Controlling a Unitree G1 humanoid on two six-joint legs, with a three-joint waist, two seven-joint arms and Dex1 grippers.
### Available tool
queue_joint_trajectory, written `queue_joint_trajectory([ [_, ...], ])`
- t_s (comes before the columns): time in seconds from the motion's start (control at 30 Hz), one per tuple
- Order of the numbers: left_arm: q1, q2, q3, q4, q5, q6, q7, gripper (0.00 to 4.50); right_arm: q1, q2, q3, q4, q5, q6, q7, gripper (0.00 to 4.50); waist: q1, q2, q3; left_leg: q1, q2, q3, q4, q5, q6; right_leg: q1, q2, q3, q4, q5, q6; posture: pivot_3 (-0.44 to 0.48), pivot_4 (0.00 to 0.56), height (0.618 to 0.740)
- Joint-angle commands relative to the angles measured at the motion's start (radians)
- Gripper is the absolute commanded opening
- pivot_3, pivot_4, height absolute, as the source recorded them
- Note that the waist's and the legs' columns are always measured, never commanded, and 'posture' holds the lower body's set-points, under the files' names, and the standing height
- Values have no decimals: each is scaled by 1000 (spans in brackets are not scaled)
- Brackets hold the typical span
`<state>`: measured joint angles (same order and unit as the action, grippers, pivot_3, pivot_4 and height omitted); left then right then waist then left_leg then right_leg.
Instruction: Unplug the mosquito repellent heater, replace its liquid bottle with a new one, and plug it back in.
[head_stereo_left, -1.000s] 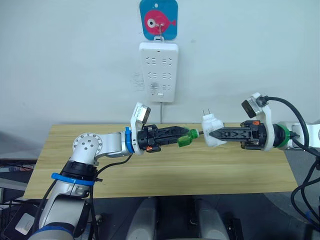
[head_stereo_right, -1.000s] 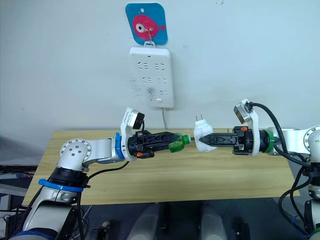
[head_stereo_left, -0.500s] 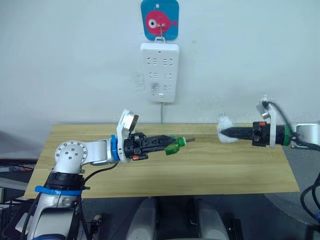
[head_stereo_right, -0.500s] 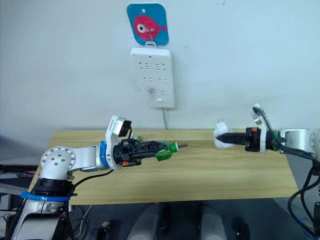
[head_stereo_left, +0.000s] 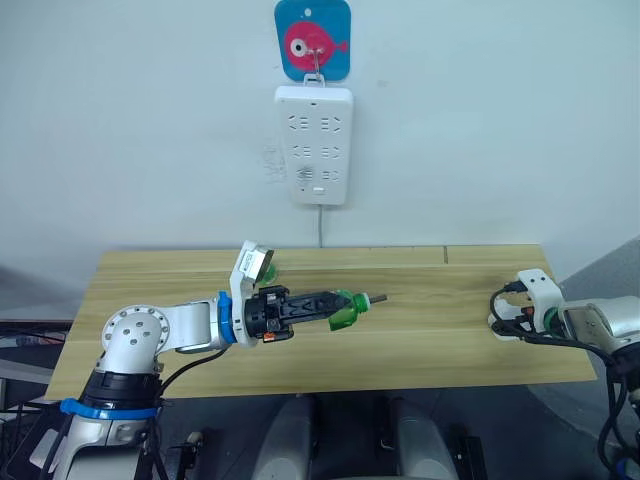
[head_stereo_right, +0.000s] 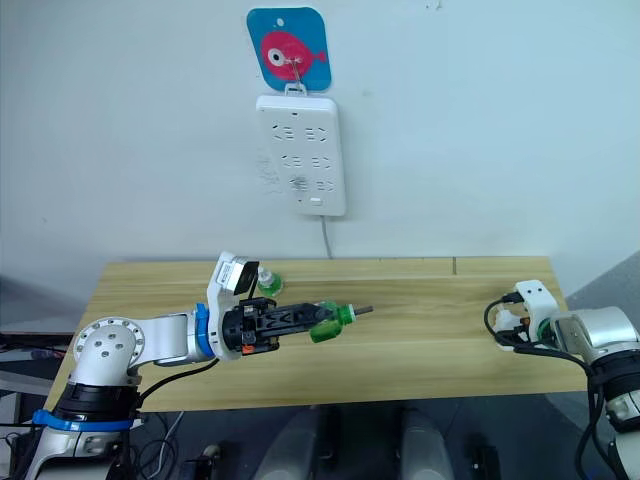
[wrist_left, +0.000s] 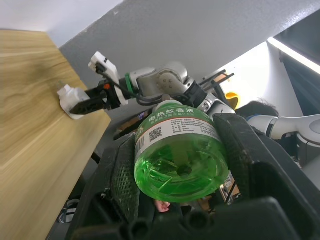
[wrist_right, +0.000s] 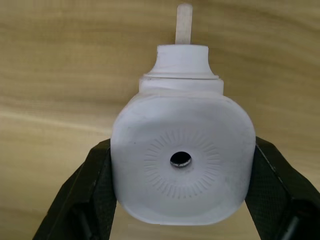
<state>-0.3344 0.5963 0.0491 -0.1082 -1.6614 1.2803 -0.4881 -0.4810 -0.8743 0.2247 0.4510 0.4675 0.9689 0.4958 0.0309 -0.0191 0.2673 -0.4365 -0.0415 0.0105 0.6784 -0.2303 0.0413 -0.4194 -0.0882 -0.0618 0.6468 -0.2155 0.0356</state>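
So: heater is clamped by its flat sides in right gripper, over table, well right of power strip. Looks light, rigid, slick plastic; keep side grip. Left gripper clamps green bottle.

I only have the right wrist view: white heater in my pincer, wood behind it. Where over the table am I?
Observer: Your right pincer has the heater at the right end of the table.
Operator: What's the left arm got?
Observer: The left pincer grips a green bottle, held sideways over the table.
Operator: And the socket?
Observer: The power strip hangs on the wall above the table's middle.
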Motion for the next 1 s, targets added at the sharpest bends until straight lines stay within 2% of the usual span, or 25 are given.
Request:
queue_joint_trajectory([
  [0.03,5,9,20,-41,-31,-2,-3,2306,-30,26,-48,54,-52,-3,19,2973,2,0,0,0,0,0,0,0,0,0,0,0,0,0,0,149,239,740],
  [0.2,4,9,15,-41,-20,0,-13,2306,-55,57,-87,70,-91,39,33,2973,2,0,0,0,0,-1,0,-1,1,0,0,0,0,0,0,142,240,740],
  [0.23,5,9,15,-40,-18,1,-16,2306,-54,60,-97,60,-92,55,36,3689,2,0,0,0,0,-1,0,-1,1,0,0,-1,0,0,0,136,238,740],
  [0.33,4,8,14,-37,-9,1,-24,2306,-40,47,-122,-5,-96,86,59,4479,2,0,0,0,0,-1,0,-1,1,0,0,0,0,0,0,132,236,740],
  [0.5,10,-9,16,-48,37,-24,-37,2306,25,-52,-219,-294,-31,260,102,4479,2,1,0,0,0,-1,-1,-1,2,-1,0,0,0,0,0,117,229,740],
  [0.57,22,-39,7,-81,153,-101,-46,2306,65,-99,-271,-465,38,348,143,4479,3,1,0,0,0,-1,-1,-2,2,-1,0,0,0,0,0,103,226,740],
  [0.63,33,-73,-30,-109,332,-229,-58,2306,81,-87,-350,-607,162,479,192,4479,7,1,-1,0,0,-2,-1,-2,3,0,0,-1,-1,0,0,92,218,740],
  [0.73,45,-96,-119,-154,608,-437,-128,2306,47,52,-505,-675,305,634,164,4479,7,-1,-2,0,1,-1,-2,-3,2,0,0,-2,-2,0,-1,90,218,740],
  [0.77,45,-107,-161,-176,715,-538,-152,2306,41,121,-560,-675,388,645,132,4479,9,-1,-2,0,1,-1,-2,-3,2,0,0,-2,-2,0,-1,99,214,740],
  [0.87,43,-140,-231,-204,927,-757,-200,2306,38,273,-670,-661,584,645,-10,4479,23,-1,-2,0,1,-1,-2,-3,2,-1,-1,-1,-3,0,-1,106,208,740],
  [1.0,46,-157,-284,-192,1146,-992,-243,2306,24,397,-751,-640,863,645,-250,4479,29,0,-3,-1,0,-1,-3,-3,2,-1,-1,-2,-3,0,-1,113,202,740],
])
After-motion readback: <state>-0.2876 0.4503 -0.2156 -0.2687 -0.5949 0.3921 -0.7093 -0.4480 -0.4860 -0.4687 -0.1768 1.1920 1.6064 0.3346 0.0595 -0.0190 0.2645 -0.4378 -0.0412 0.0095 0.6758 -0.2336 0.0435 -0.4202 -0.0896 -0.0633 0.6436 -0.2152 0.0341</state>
